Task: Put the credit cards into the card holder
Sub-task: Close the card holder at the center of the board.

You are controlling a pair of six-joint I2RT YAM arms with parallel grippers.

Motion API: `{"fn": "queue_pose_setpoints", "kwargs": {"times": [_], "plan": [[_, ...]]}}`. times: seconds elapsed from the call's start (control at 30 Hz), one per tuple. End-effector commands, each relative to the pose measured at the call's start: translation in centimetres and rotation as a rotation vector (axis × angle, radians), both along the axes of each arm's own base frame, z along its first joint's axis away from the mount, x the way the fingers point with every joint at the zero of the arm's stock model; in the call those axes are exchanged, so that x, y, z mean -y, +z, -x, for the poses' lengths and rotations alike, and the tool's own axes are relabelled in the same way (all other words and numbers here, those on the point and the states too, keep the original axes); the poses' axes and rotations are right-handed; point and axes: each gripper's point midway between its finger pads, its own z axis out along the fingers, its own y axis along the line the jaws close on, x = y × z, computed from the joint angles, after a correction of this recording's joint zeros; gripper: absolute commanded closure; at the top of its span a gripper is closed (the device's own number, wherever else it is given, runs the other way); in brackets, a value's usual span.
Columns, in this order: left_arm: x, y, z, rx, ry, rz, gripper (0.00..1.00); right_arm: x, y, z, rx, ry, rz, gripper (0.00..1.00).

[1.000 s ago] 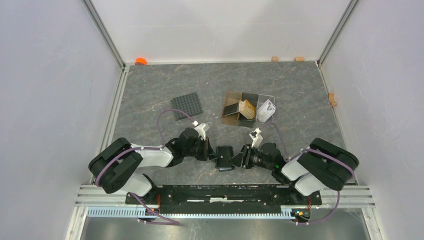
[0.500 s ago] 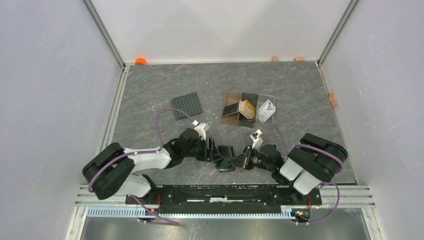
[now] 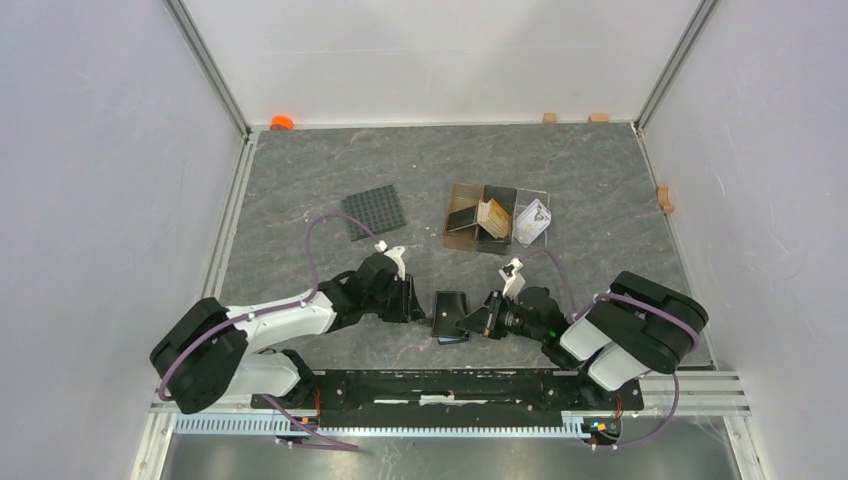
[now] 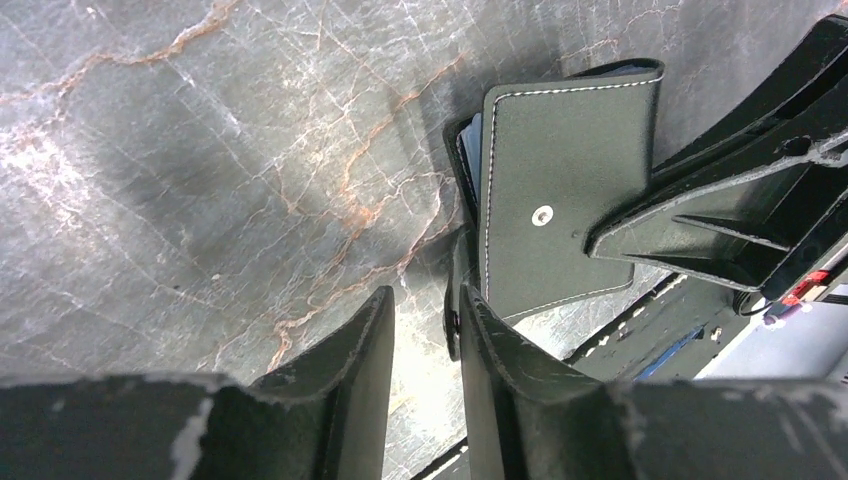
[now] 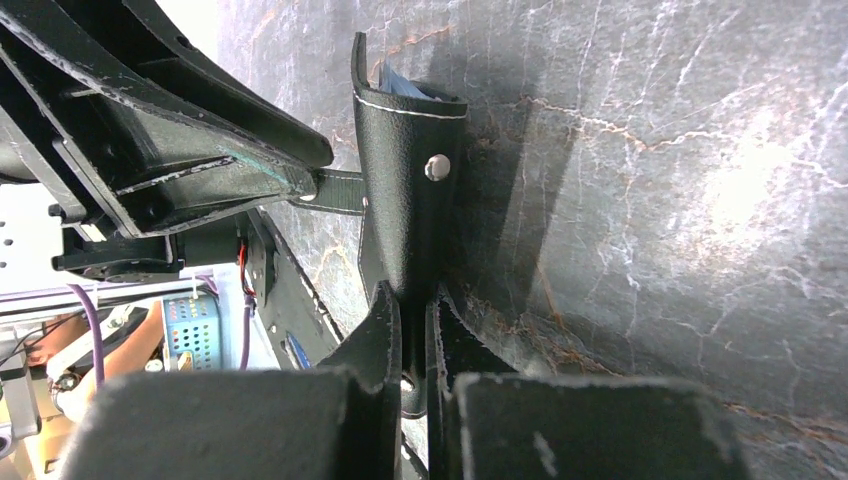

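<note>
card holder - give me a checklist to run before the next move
1. Right tool gripping card holder: ok, shut on its edge.
2. Left tool on strap tab: not ok, jaws apart, not closed on it.
3. Holder opened: not ok, folded, only a sliver of blue-grey inside shows.
4. Credit cards picked up: not ok, they lie in the brown box.
5. Cards already inside holder: cannot tell.

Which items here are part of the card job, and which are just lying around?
Job: card holder, pinched by the right gripper; cards in the brown box and clear tray.
Lying about: gridded mat, orange object, small wooden blocks at the edges.
</note>
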Motion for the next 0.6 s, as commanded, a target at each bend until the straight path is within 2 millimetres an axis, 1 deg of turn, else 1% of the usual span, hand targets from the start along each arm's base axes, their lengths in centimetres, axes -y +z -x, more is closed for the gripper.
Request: {"fn": "queue_pose_setpoints", "kwargs": {"times": [0.0,0.1,0.3,0.57], "plan": [[0.5,2.1,-0.7,0.049,-0.003,0.028,0.65,2.5,-4.5,0.9,-0.058,-0.017,0.195,1.0],[0.6,2.7,-0.4,0.046,-0.007,0.052,0.65,2.6,-4.6,0.9,-0.059,-0.016,0.202,1.0],[0.3,2.6,0.3,0.033,-0.008,0.067,0.64,2.7,-4.7,0.8,-0.054,-0.019,0.217,1.0],[0.4,2.6,0.6,0.026,-0.014,0.08,0.71,2.9,-4.8,0.8,-0.055,-0.021,0.229,1.0]]}}
